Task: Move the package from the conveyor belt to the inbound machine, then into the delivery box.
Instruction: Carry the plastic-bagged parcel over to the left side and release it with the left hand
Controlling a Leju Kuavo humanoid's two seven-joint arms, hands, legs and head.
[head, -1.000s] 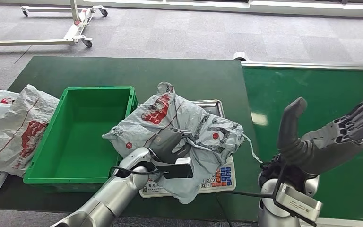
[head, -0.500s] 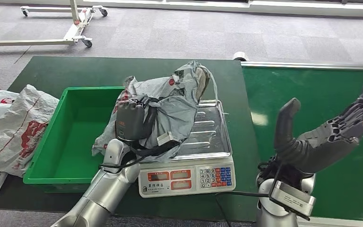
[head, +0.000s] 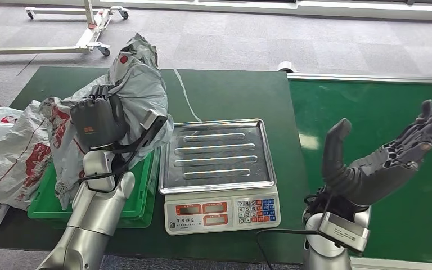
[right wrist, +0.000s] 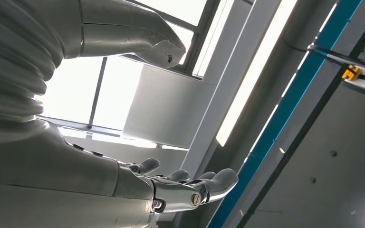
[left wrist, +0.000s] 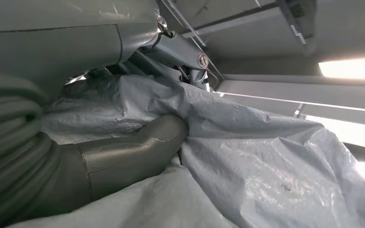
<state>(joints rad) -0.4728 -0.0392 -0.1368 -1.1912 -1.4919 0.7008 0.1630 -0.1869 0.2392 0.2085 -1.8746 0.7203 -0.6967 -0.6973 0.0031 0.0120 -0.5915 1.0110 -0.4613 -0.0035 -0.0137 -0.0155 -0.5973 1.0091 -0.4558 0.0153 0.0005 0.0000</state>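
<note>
Lifted off the scale tray (head: pixel 216 152) since the earlier frames and swung leftward: grey package (head: pixel 138 90), now held high in the left hand (head: pixel 98 121), directly above the green delivery box (head: pixel 140 205). Seen from the left wrist, thumb and fingers (left wrist: pixel 133 152) pressed into crumpled grey plastic, gripping firmly. Right hand (head: pixel 388 154) raised palm-up over the green conveyor belt (head: pixel 371 107), fingers spread, holding nothing. Weighing stage apparently finished; left to do: lowering and releasing the package into the box below the hand.
</note>
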